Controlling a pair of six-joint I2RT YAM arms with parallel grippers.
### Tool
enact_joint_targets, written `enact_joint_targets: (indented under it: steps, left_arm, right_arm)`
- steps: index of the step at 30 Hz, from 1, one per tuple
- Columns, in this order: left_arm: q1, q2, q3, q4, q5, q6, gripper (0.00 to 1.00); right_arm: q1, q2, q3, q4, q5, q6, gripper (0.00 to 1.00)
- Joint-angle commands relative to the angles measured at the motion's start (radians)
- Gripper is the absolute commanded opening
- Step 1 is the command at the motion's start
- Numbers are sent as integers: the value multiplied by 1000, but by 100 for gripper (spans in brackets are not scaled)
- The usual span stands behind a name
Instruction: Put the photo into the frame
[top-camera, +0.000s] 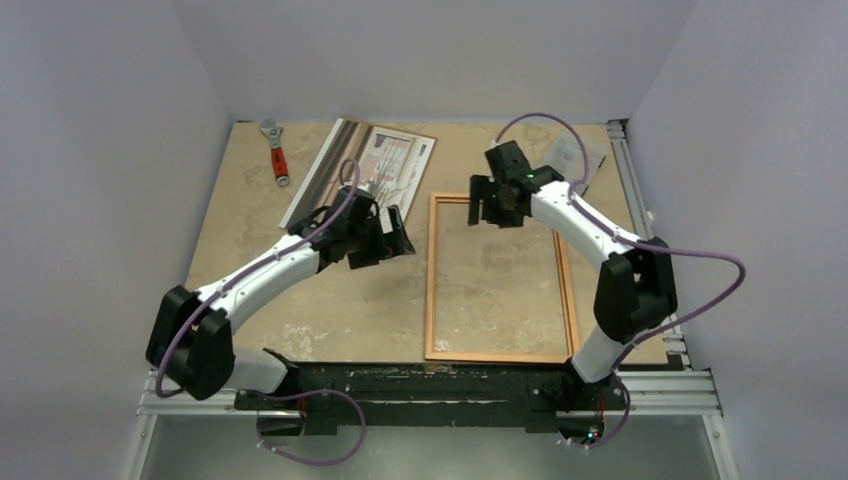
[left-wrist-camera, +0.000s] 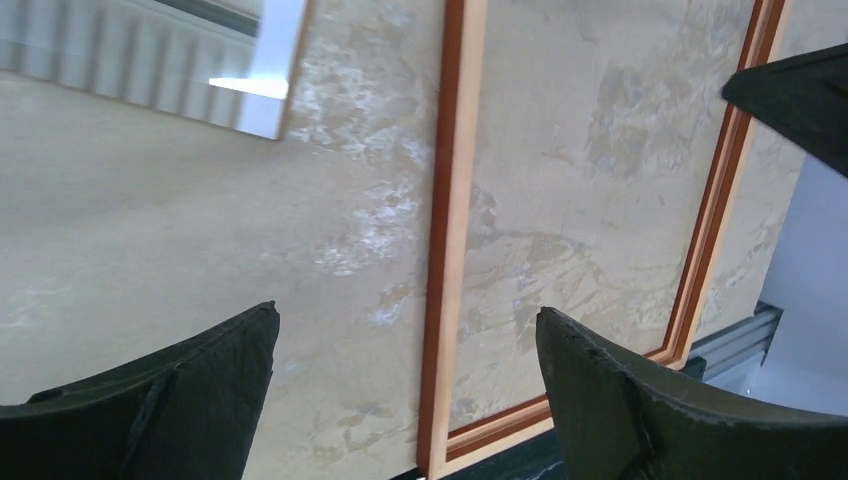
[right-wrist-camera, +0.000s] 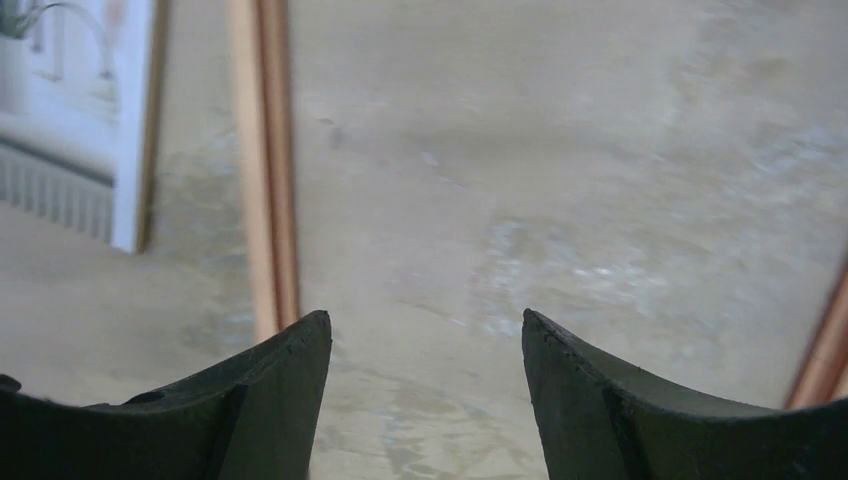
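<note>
— Orange-brown frame (top-camera: 430, 280) lies empty on the surface (top-camera: 330, 310); photo (top-camera: 400, 158) sits beside it, far left.
— Hands?
— Left hand (top-camera: 395, 235), right hand (top-camera: 490, 208) both wide, empty. Picking-up step, I judge: left must grip the photo's edge.

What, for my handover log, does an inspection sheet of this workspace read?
Surface: mottled beige table.
Job's things: photo face up, far side, outside the frame; frame flat, empty.
Clutter: wrench far left; clear item far right, unclear.
Grippers: left gripper open, empty, by the frame's left rail; right gripper open, empty, over its far end.
Cables: purple cable looping off each arm.
Surroundings: pale walls on three sides.
</note>
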Motion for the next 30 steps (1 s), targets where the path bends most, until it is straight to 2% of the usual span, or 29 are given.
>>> enact_joint_targets:
  steps: [1, 5, 10, 14, 17, 23, 26, 30]
  left_arm:
    - [61, -187, -69, 7, -94, 42, 97]
    - [78, -380, -62, -104, -234, 80, 97]
    - [78, -619, -18, -227, -413, 115, 97]
    - [78, -791, -10, -258, -476, 135, 97]
    - [78, -851, 5, -274, -496, 148, 98]
    - [78, -836, 36, -299, -468, 162, 97]
    - [78, -798, 41, -301, -445, 165, 98]
    - [79, -750, 47, -307, -432, 160, 98]
  right_arm:
    - [127, 124, 169, -53, -69, 28, 67]
    - [248, 272, 326, -70, -87, 18, 66]
    - [373, 498, 631, -150, -64, -4, 63]
    - [423, 670, 841, -196, -40, -3, 61]
    - [436, 749, 936, -200, -44, 15, 59]
    - [457, 798, 938, -112, -64, 24, 58]
    - [466, 814, 930, -120, -72, 8, 58]
    - [475, 773, 799, -111, -110, -11, 58]
